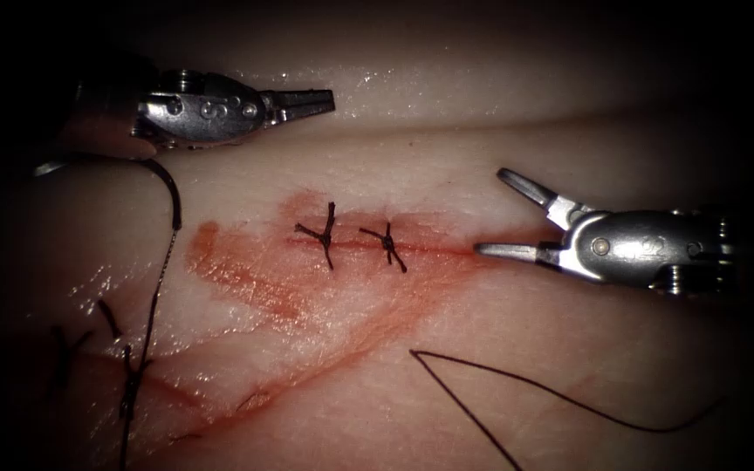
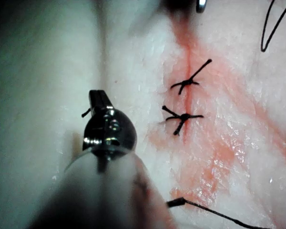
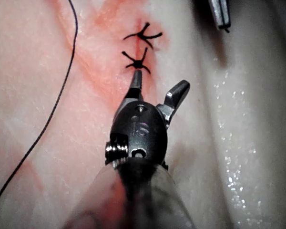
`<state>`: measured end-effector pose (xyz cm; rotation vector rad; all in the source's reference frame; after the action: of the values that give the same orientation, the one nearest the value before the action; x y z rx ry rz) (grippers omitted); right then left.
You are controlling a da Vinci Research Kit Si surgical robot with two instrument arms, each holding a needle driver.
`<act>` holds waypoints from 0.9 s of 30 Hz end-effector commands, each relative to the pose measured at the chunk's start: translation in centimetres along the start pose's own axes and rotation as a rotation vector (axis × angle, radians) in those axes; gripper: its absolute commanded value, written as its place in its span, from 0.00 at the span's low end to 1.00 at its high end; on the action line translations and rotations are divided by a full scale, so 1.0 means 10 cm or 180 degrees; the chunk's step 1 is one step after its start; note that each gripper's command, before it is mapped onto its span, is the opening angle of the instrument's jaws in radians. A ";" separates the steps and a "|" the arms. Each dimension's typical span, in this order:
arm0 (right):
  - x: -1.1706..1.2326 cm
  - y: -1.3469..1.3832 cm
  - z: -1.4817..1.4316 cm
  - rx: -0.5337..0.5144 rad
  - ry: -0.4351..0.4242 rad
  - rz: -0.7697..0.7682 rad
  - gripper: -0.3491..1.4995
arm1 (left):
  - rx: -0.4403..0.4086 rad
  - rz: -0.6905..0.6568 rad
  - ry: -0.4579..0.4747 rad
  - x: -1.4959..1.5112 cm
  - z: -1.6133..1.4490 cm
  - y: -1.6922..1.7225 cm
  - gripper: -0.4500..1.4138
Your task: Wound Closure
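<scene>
The cut [image 1: 429, 249] runs across the tissue [image 1: 482, 340] with two knotted stitches [image 1: 326, 234] [image 1: 386, 245] on it. My right tool [image 1: 492, 212] hovers at the cut's right end, jaws open and holding nothing; its lower jaw points along the cut, just short of the nearer stitch [image 3: 137, 61]. My left tool [image 1: 323, 101] is up at the far left, shut; a tiny dark bit [image 2: 86, 113] shows beside its jaws, and whether it is held I cannot tell. The curved needle [image 1: 170, 194] lies free on the tissue at the left, below the left tool. Its thread [image 1: 152, 301] trails downward.
A long loose loop of thread [image 1: 569, 401] lies on the tissue at the lower right. Red fluid [image 1: 246, 270] stains the tissue around the cut and runs down to the left. Older dark stitches [image 1: 131, 375] sit at the lower left. A fold [image 1: 482, 113] crosses behind the cut.
</scene>
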<state>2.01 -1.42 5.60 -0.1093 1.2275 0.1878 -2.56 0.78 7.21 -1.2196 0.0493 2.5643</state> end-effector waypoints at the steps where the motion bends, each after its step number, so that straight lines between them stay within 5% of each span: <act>1: -0.004 -0.004 0.012 -0.0029 -0.0014 0.0064 0.53 | -0.0069 -0.0049 -0.0009 -0.004 0.016 -0.004 0.00; 11: -0.004 -0.014 0.022 -0.0118 -0.0039 0.0261 0.50 | -0.0470 -0.0629 -0.0264 -0.064 0.112 -0.026 0.00; 15: -0.004 -0.014 0.022 -0.0119 -0.0038 0.0278 0.49 | -0.0675 -0.0882 -0.0419 -0.079 0.127 -0.017 0.00; 17: -0.005 -0.014 0.022 -0.0120 -0.0037 0.0295 0.47 | -0.0798 -0.1092 -0.0458 -0.086 0.132 -0.009 0.18; 18: -0.005 -0.015 0.022 -0.0121 -0.0037 0.0293 0.45 | -0.0913 -0.1384 -0.0487 -0.091 0.133 -0.001 0.41; 19: -0.005 -0.015 0.022 -0.0121 -0.0037 0.0293 0.45 | -0.0913 -0.1384 -0.0487 -0.091 0.133 -0.001 0.41; 21: -0.006 -0.016 0.022 -0.0126 -0.0035 0.0307 0.45 | -0.1054 -0.1613 -0.0511 -0.092 0.130 0.008 0.60; 27: -0.007 -0.017 0.022 -0.0128 -0.0035 0.0304 0.44 | -0.1124 -0.1632 -0.0705 -0.088 0.104 0.024 0.75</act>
<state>2.14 -1.56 5.69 -0.0843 1.2163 0.2974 -2.81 0.46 8.42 -0.8880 -0.7014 2.2755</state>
